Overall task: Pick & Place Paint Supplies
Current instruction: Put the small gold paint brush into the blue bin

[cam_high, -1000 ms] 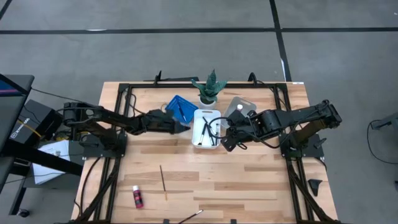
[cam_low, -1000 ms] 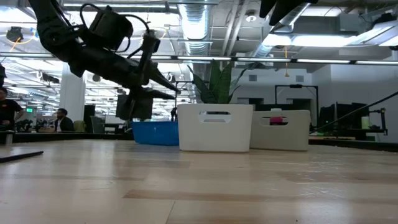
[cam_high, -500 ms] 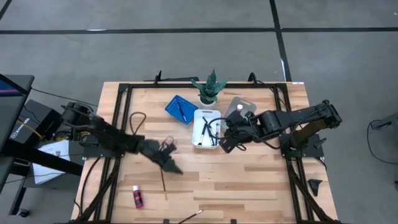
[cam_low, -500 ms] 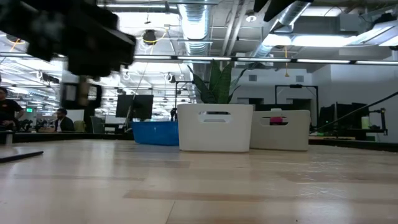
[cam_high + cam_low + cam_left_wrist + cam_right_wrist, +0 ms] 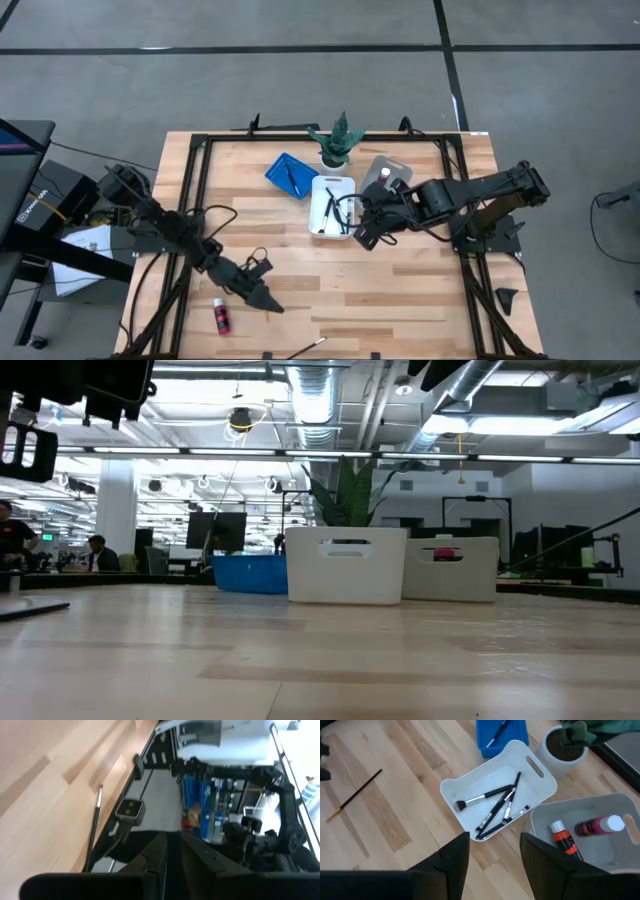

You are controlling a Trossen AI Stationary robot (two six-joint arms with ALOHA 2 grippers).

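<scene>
My left gripper [image 5: 272,303] [image 5: 172,865] hangs over the table's near left part, fingers together with nothing between them, pointing toward the near edge. A red bottle with a white cap [image 5: 221,316] lies on its side just left of it. A dark brush [image 5: 310,345] [image 5: 94,830] lies by the near edge. A wooden-handled brush [image 5: 352,795] lies flat on the table. My right gripper [image 5: 362,235] [image 5: 492,870] hovers open above the white tray [image 5: 547,782], which holds several brushes [image 5: 495,807].
A blue tray [image 5: 290,173] with one brush stands left of the white tray. A grey tray [image 5: 620,802] on the right holds a pink bottle [image 5: 595,826] and a red tube [image 5: 565,842]. A potted plant [image 5: 335,140] stands behind them. Bare wood lies near and right.
My left gripper has swung away from the blue tray toward the table's near edge and left, turning as it went; it now points at the near edge beside the red bottle. The trays and loose brushes stay where they were.
</scene>
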